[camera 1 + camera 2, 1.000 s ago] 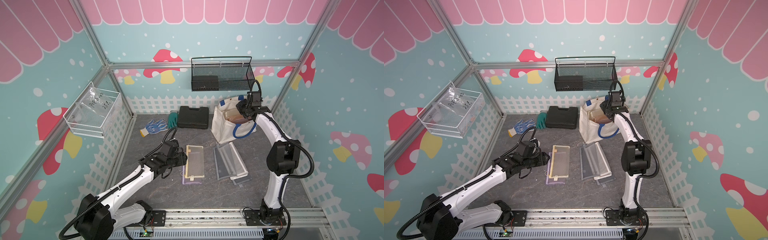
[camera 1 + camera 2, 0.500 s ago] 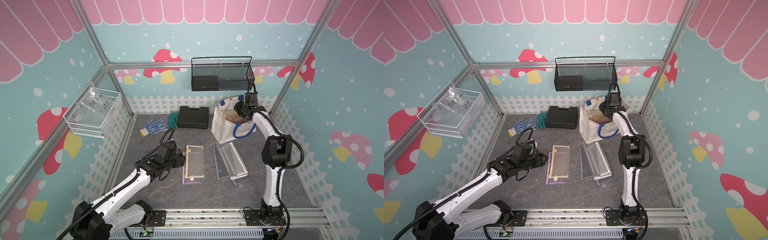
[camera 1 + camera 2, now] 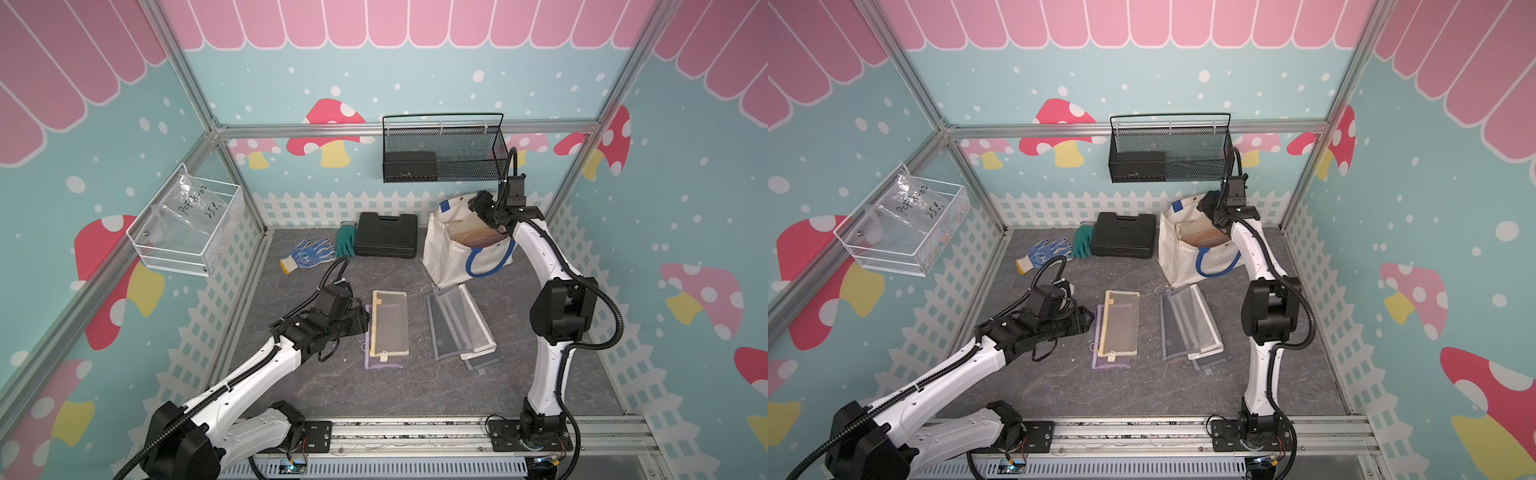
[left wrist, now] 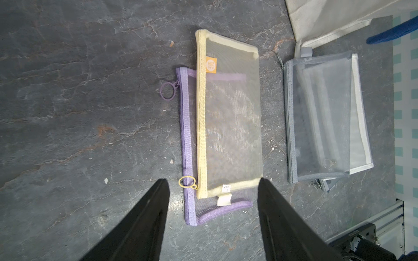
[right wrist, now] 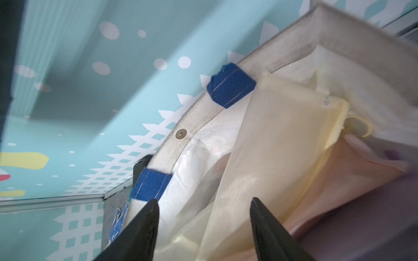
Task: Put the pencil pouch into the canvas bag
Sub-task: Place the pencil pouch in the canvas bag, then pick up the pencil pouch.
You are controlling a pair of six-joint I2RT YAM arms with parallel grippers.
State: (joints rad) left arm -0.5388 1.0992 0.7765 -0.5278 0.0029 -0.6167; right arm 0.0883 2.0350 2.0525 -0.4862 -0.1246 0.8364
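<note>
Canvas bag [image 3: 444, 253] stands upright at the back right of the table [image 3: 332, 382], mouth open, one blue handle hanging down its front.

Right gripper [image 5: 204, 203] is poised over the bag's mouth, just inside the rim. Jaws wide apart, nothing between them.

Pencil pouch [image 5: 282, 140], pale yellow mesh with a yellow ring pull, sits inside the bag, leaning against the inner wall beside clear plastic wrapping. It is clear of the jaws. More pinkish fabric lies deeper in the bag; what it is I cannot tell.

Left gripper [image 4: 212, 180] hovers low over the middle of the table. Jaws wide, holding nothing, the tips to either side of the near end of a yellow-edged pouch [image 4: 230, 117]. They do not touch it.

That pouch lies flat on top of a purple pouch [image 4: 187, 135], offset so the purple zip edge shows.

Beside them, apart, a grey pouch [image 4: 316, 117] overlaps a white pouch [image 4: 359, 126], close to the bag's foot.

Along the back: black case [image 3: 386, 235], green glove [image 3: 345, 243], blue glove [image 3: 307, 253].
</note>
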